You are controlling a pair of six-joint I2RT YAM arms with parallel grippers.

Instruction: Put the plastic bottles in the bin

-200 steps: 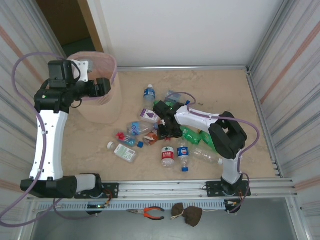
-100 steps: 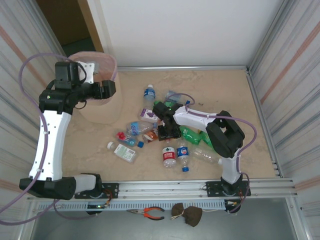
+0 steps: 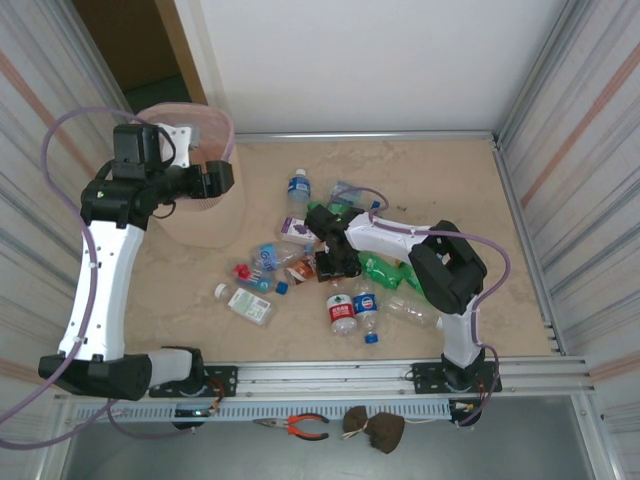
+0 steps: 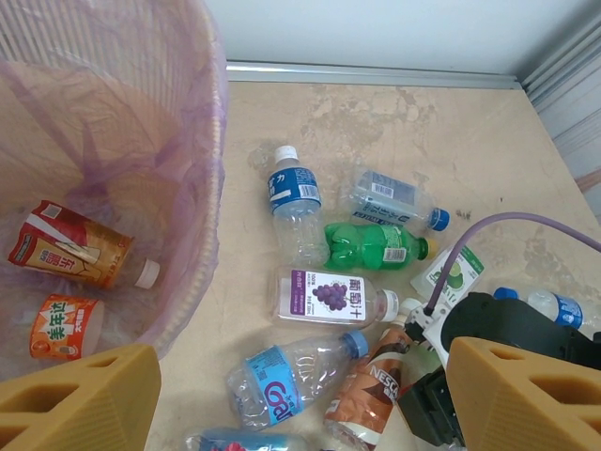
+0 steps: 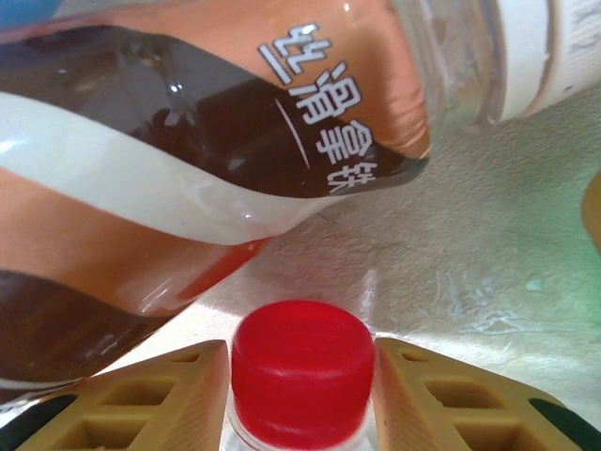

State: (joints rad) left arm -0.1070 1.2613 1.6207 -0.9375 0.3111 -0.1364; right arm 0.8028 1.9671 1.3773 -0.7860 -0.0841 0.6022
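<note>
Right gripper (image 5: 303, 362): tan fingers (image 5: 141, 395) pinched the smooth round cap of red-capped bottle (image 5: 303, 376); body cut off.
Left gripper (image 3: 220, 178): wide, empty.
Bin (image 4: 202, 141): translucent pink.

Bright, even overhead light fills the top view. Only short, soft shadows fall on the desk (image 3: 450, 190), the white back wall (image 3: 380, 60) is nearly washed out, and the doorway (image 3: 130, 50) at upper left is dark. The side walls (image 3: 585, 120) splay outward with wide-angle distortion. The left wrist view is crisp. In the right wrist view, glare streaks the brown-labelled bottle (image 5: 188, 169), and the red-capped bottle (image 5: 302, 366) looks slightly soft.
</note>
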